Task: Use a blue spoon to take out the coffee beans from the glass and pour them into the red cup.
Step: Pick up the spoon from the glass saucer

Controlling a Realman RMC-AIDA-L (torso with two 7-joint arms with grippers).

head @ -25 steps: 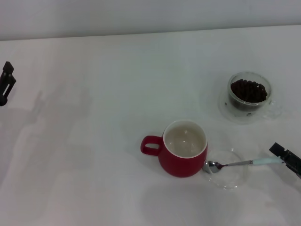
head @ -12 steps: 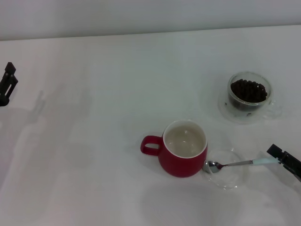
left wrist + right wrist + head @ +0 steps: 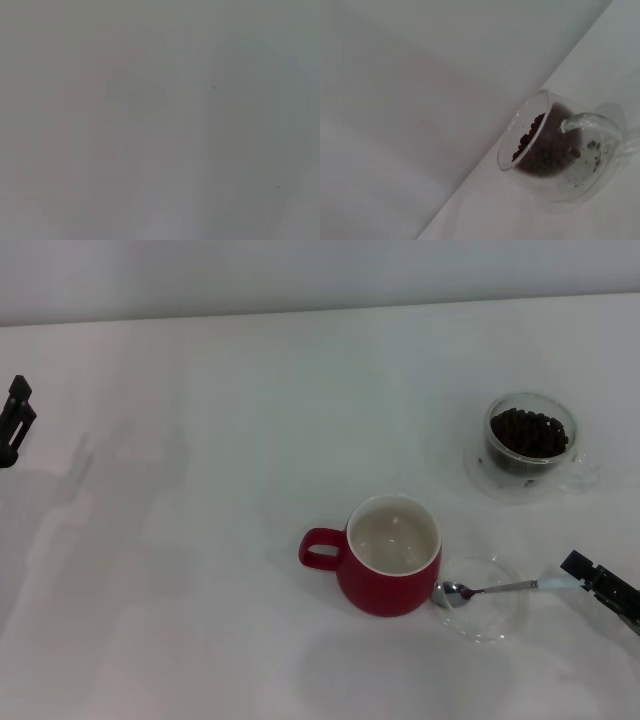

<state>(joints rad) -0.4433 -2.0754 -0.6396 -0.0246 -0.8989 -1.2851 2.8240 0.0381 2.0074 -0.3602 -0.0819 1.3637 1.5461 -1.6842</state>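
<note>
— Red cup point(image 3: 392, 557) in the head view: where does it stand?

— Near the front middle of the white table point(image 3: 250, 420), upright, loop handle toward the robot's left, cream inside bare. Just to its right lies a flat clear saucer point(image 3: 484, 600), and the blue spoon point(image 3: 500, 588) lies across it, metal bowl beside the cup, pale handle running out to the right.

— And the right gripper point(image 3: 582, 573)?

— Low at the right edge, its dark fingers at the very end of the spoon's handle. Whether they are apart or clamped on it, I cannot tell.

— The glass point(image 3: 529, 438)?

— Farther back on the right, well apart from the cup, upright, with coffee beans point(image 3: 528, 432) heaped inside.

— The left gripper point(image 3: 14, 422)?

— Parked at the far left edge, away from everything; I cannot tell how its fingers stand.

— Left wrist view?

— Only a plain grey surface.

— Right wrist view?

— The glass point(image 3: 555, 150) with its clear side handle, dark beans point(image 3: 532, 132) inside, standing on the table point(image 3: 580, 75). No fingers show.
</note>
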